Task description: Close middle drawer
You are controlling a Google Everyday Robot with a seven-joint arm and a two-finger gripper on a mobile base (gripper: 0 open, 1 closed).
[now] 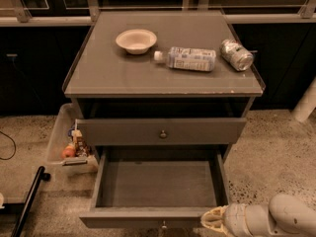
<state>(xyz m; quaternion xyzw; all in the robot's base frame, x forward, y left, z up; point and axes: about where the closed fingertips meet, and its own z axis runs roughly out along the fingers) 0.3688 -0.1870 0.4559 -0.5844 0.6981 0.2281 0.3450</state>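
Surface (108,75): bowl (136,40), bottle (190,59), can (236,55). Middle drawer (158,184) pulled out; gripper (215,220) beside front corner, closed. Speckled floor (276,152).

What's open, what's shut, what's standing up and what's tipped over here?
middle drawer: pulled far out, empty inside.
upper drawer: almost shut.
bowl: upright, empty.
bottle: lying on its side, cap on.
can: lying on its side.
gripper: low, by the middle drawer's front right corner.
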